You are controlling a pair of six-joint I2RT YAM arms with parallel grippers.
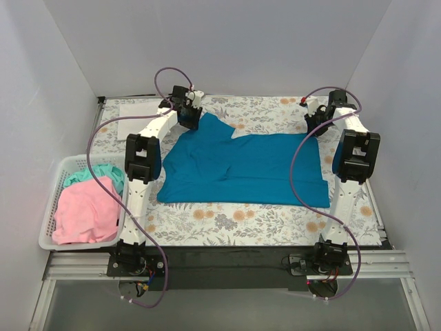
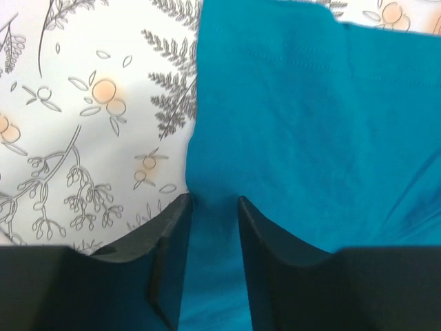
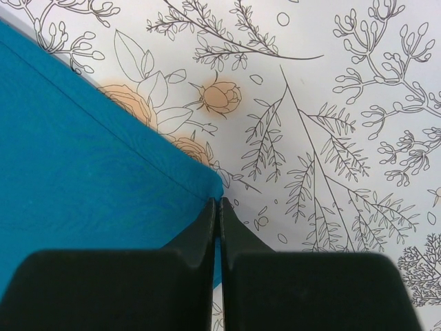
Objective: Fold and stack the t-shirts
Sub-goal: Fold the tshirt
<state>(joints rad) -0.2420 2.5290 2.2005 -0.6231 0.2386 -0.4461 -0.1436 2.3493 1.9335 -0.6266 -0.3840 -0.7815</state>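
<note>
A floral tablecloth [image 1: 234, 217] covers the table between pale walls. On it lies the teal-blue t-shirt [image 1: 241, 169]. The left gripper [image 2: 213, 207] is closing on its far edge; the right gripper [image 3: 218, 207] is clamped on its corner, the cloth between the fingers hidden.

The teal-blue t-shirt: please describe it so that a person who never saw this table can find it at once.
Look at the floral-patterned table between the two arms. The teal-blue t-shirt lies spread flat at its centre. Unlike the pink shirt and the mint green shirt crumpled in the white basket, it is smooth and laid out.
</note>
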